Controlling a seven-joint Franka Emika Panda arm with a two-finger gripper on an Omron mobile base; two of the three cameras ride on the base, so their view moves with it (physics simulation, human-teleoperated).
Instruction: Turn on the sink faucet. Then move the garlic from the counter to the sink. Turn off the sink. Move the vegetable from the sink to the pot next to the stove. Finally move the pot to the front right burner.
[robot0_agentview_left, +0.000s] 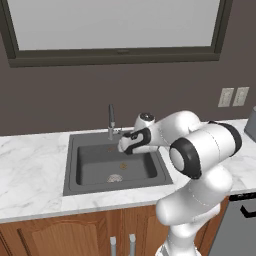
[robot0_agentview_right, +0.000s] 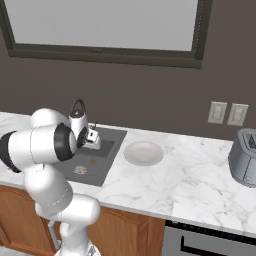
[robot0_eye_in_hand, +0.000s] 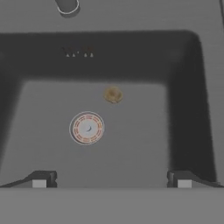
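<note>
Big dark brown wall (robot0_agentview_left: 75, 95) at the back, with a wide window (robot0_agentview_left: 115, 22) high up in a dark frame. Two pale switch plates (robot0_agentview_right: 227, 113) on that wall, off to the right. White marble counter (robot0_agentview_left: 30, 170) running along under the wall, on top of brown wooden cabinets (robot0_agentview_left: 75, 232). Dark grey sink (robot0_agentview_left: 75, 145) sunk into the counter, deep, with a flat rim all round. White robot arm (robot0_agentview_left: 200, 150) rising in front of the cabinets and bending over the right half of the sink, blocking part of the rim there. Grey toaster (robot0_agentview_right: 244, 157) far to the right on the counter. Round white plate (robot0_agentview_right: 143, 152) flat on the counter, just beside the sink on its right. Slim dark sink faucet (robot0_agentview_left: 111, 121) standing at the back rim of the sink, close to the hand. Gripper (robot0_eye_in_hand: 111, 179) hanging over the basin, jaws wide apart, nothing between them. Round drain (robot0_eye_in_hand: 87, 128) in the sink floor. Small tan garlic (robot0_eye_in_hand: 113, 95) lying on the sink floor, near the drain, toward the back wall of the basin.
</note>
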